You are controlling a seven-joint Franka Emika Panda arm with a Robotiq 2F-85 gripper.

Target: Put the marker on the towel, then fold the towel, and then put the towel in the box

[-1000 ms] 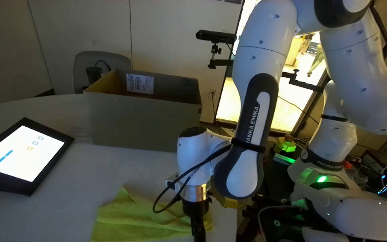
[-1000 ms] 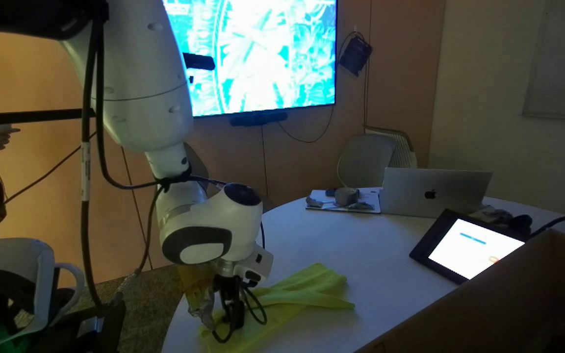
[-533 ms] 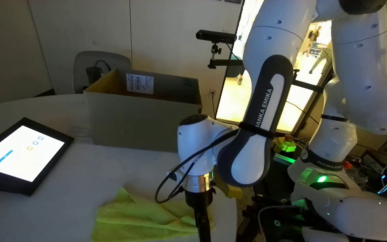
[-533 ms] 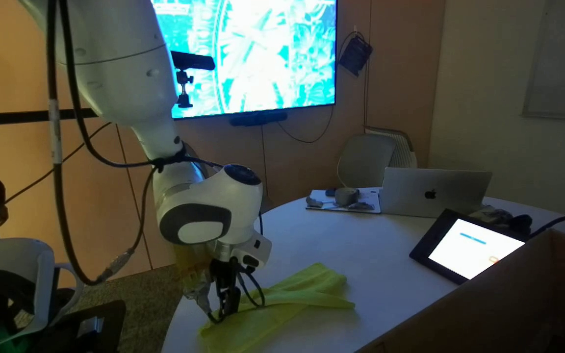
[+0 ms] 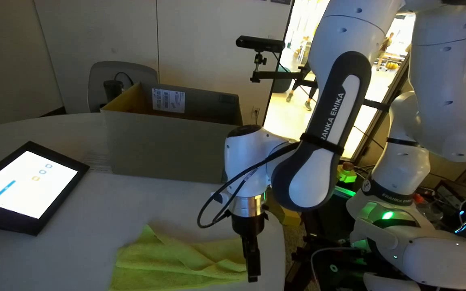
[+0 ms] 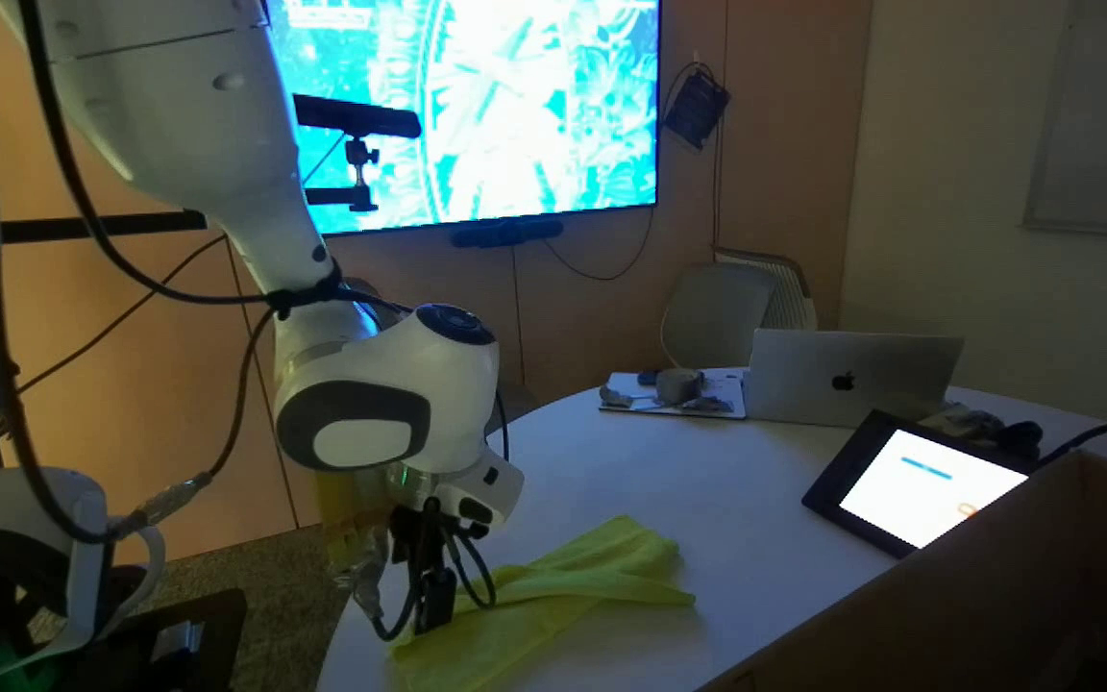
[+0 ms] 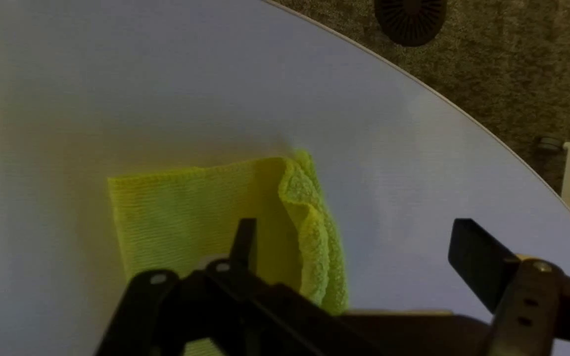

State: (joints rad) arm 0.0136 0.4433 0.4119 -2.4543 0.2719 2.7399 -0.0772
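In an exterior view, the yellow-green towel (image 5: 176,258) lay partly folded on the worktop (image 5: 79,254), its long axis running left to right, roughly parallel to the long side of the brown box (image 5: 168,147) behind it; one corner pointed back toward the box, and the hand (image 5: 252,275) hung vertically at the right end. In an exterior view, the long axis of the towel (image 6: 544,615) slanted from lower left, near the hand, to upper right, alongside the box (image 6: 976,596); whether the hand touched it could not be told. In the wrist view, the towel (image 7: 186,217) ran down from a nearly crosswise edge, a ruffled fold lining its right side; the hand's fingers (image 7: 478,262) stood wide apart and held nothing.
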